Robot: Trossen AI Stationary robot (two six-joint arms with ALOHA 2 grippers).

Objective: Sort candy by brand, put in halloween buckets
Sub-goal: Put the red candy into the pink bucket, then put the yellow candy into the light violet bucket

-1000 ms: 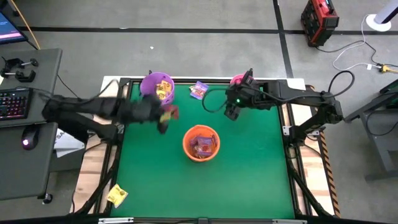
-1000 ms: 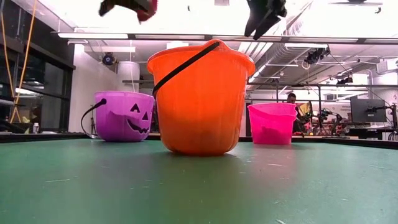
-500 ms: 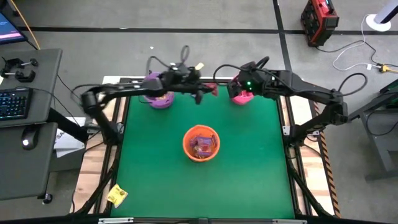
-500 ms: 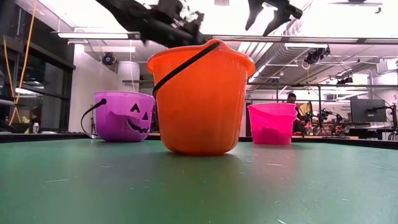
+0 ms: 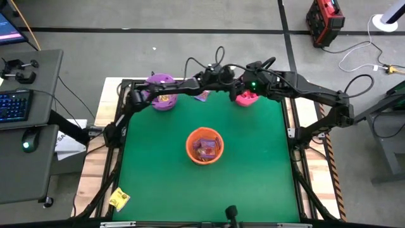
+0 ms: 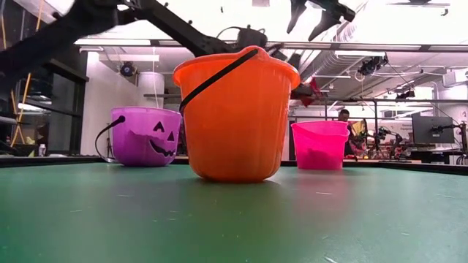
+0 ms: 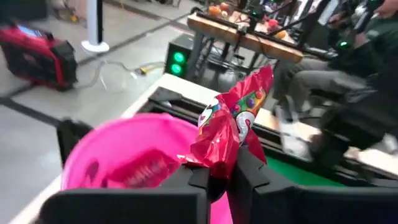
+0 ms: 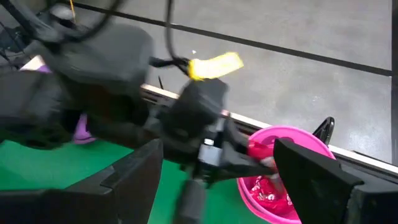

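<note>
Since a second ago, reached far across the green surface (image 5: 158,183): left gripper (image 5: 235,90) then near the small round purple plastic bucket (image 5: 161,90), now above the rim of the small round pink plastic bucket (image 5: 247,97) at the far edge. Clamped together on a red crinkly candy packet (image 7: 231,124), held just over the pink bucket's opening. Seen inside that bucket: more red packets (image 8: 264,194).

From left to right on the surface: purple bucket at the far left edge with yellow wrappers inside; a small purple-wrapped candy (image 5: 202,95) lying on the cloth between purple and pink buckets, partly under the left arm; orange round plastic bucket (image 5: 204,144) in the middle, holding dark wrapped pieces; pink bucket at the far right.

Right gripper (image 6: 313,16) with fingers wide apart, holding nothing, hovering just beside the pink bucket, very close to the left gripper.

Most of the near half of the surface open; little room at the far edge. One yellow packet (image 5: 118,199) partly on the cloth, partly on the frame at the near left corner.
</note>
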